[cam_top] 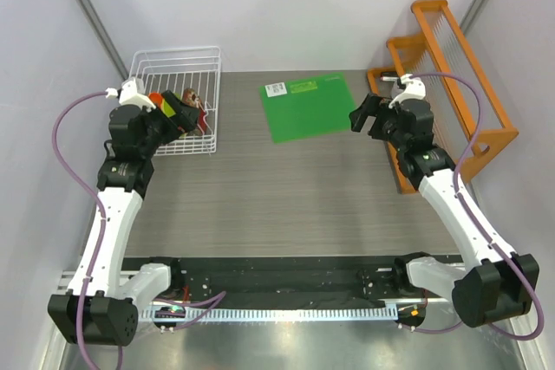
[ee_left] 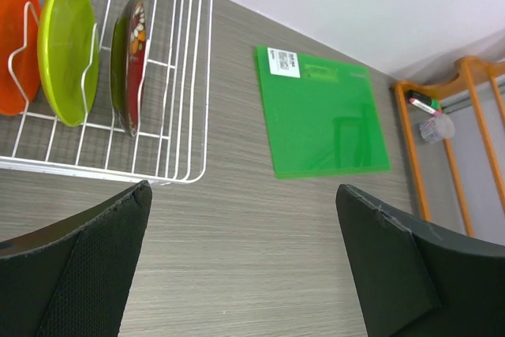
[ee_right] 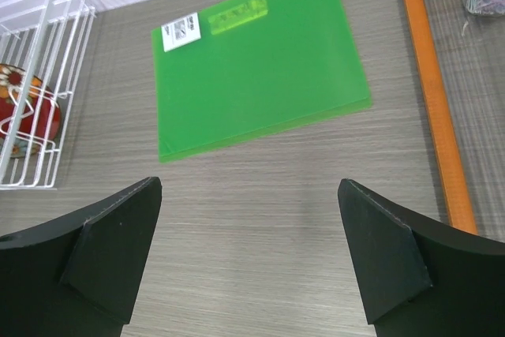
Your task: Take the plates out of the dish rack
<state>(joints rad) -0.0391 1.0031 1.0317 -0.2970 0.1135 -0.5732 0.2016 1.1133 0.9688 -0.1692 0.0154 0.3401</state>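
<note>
from where i stand the two arms reach away from the near edge of the table (cam_top: 277, 205), and neither one has anything in it. the left gripper (ee_left: 243, 192) hangs with its jaws spread wide and only bare tabletop showing between them; the right gripper (ee_right: 251, 185) is just as wide and just as empty, hovering near the right edge of the green mat (cam_top: 308, 108), well apart from the work. the dish rack (cam_top: 173, 62) sits far left, and the left gripper is right at its near right corner, so that arm is plainly the nearer one and i'd expect it to take the first plate. inside the rack the plates stand on edge between the wire tines in a row running left to right: the orange plate (ee_left: 12, 37) furthest left, the lime green plate (ee_left: 69, 49) beside it, then the red floral plate (ee_left: 130, 61) at the right end, closest to the open jaws. i can't find a fourth plate from any view. each plate shows a face to left and right, its thin rim running near to far, and the jaws open along the row, so i judge the gripper needs to shift left and drop over a rim. the wires crowd close, which could snag a finger. beyond the mat, far right, stands the orange wooden rack (cam_top: 451, 67).
</note>
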